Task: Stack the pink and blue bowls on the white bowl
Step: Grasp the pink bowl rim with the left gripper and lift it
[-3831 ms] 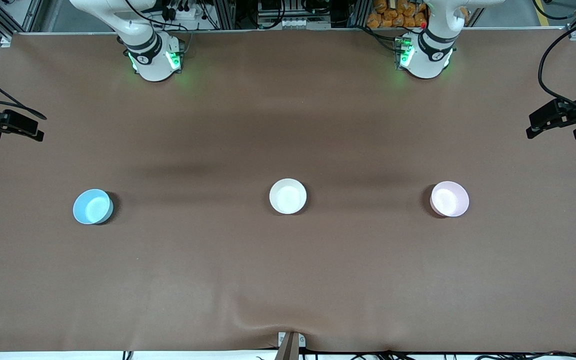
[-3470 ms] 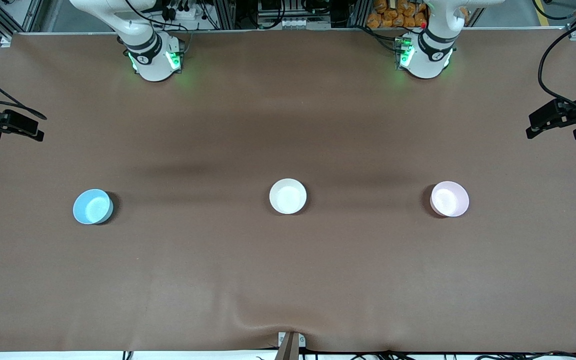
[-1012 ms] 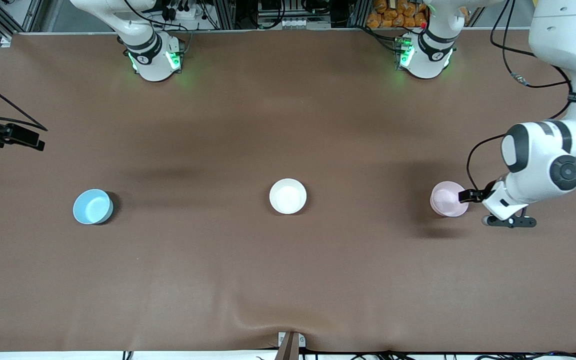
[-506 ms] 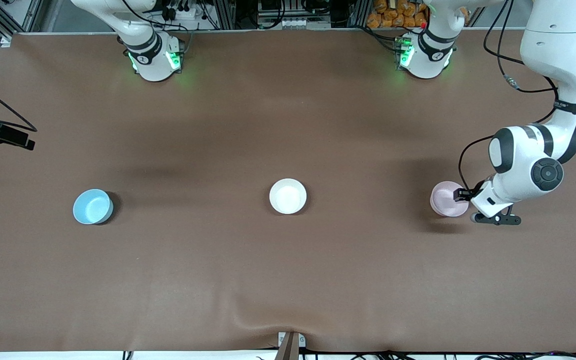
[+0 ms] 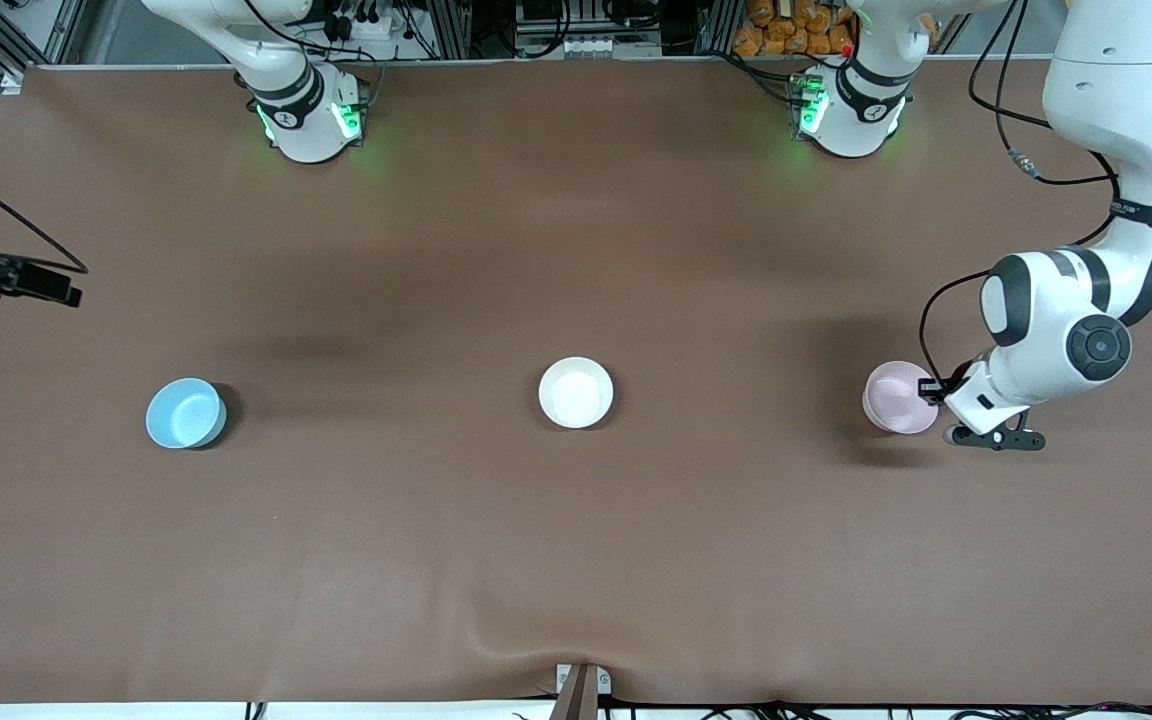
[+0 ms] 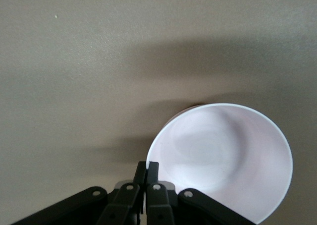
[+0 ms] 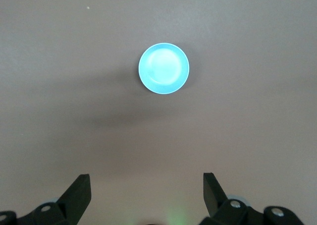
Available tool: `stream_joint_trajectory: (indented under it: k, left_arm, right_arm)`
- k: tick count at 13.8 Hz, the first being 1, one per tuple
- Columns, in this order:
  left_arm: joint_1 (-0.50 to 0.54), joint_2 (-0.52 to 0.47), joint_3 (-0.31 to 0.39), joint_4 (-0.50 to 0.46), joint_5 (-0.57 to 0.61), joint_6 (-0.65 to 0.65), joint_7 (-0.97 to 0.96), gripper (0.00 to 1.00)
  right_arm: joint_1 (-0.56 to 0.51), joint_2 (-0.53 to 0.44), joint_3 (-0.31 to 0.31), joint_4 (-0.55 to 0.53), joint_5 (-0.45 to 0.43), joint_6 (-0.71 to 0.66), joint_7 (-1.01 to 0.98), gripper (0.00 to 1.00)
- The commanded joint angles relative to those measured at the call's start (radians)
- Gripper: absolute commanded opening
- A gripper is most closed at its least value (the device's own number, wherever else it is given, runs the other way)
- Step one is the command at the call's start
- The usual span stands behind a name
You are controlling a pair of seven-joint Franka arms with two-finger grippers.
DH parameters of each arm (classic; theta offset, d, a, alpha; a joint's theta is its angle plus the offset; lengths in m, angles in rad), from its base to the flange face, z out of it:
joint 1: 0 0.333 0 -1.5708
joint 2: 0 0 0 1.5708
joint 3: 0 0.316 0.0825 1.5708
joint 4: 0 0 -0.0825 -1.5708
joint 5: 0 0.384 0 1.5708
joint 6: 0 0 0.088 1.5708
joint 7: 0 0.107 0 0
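Front view shows no readable brand, label or writing on any of the bowls or on the brown surface (image 5: pixel 576 560), which looks like a matte sheet with a slight wrinkle at the edge nearest the camera. Three small round smooth bowls of equal size sit well apart in a row: the blue bowl (image 5: pixel 185 413) toward the right arm's end, the white bowl (image 5: pixel 576 392) in the middle, and the pink bowl (image 5: pixel 900 397) toward the left arm's end. All three look like plain glossy plastic with thin rims, standing upright and holding nothing. The left tool (image 5: pixel 930 389) is at the pink bowl's rim on the side toward the left arm's end; in the left wrist view its black fingers (image 6: pixel 140 174) are clenched together, pinching the thin rim of the bowl (image 6: pixel 223 155). The right tool (image 7: pixel 146 185) hangs high over the surface with its fingers spread wide apart, the blue bowl (image 7: pixel 164 68) lying untouched below it.
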Motion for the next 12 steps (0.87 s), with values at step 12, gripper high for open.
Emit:
stream_joint_trajectory:
  k: [12]
  left_arm:
    - [-0.163,-0.001,-0.247,0.344,-0.044,-0.279,-0.541,0.0]
  right_arm:
    - [-0.124,0.189,0.006,-0.325,-0.026,0.585,-0.087,1.0]
